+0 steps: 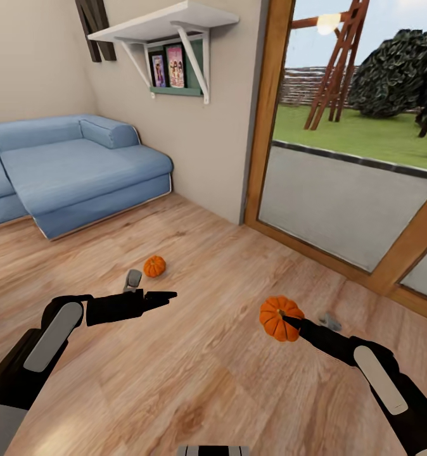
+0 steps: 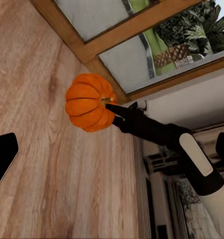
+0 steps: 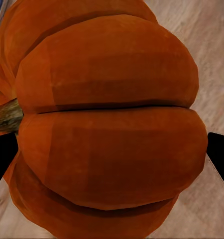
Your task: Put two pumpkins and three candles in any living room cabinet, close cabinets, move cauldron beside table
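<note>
My right gripper (image 1: 289,320) is shut on an orange ribbed pumpkin (image 1: 278,318), holding it over the wood floor. Up close, that pumpkin (image 3: 112,124) sits between the two black fingers, its stem to one side. The left wrist view shows the same pumpkin (image 2: 88,101) at the tip of the right arm. A second pumpkin (image 1: 154,266) lies on the floor just beyond my left gripper (image 1: 169,295), which is open and empty. The two small grey objects (image 1: 133,278) (image 1: 331,320), one at each gripper, are parts of my own arms, not candles. Cabinet, cauldron and table are out of view.
A blue sofa (image 1: 68,171) stands at the back left against the wall. A white wall shelf (image 1: 169,25) with pictures hangs above. A wood-framed glass door (image 1: 340,202) runs along the right side. Open wood floor (image 1: 201,380) stretches between my arms.
</note>
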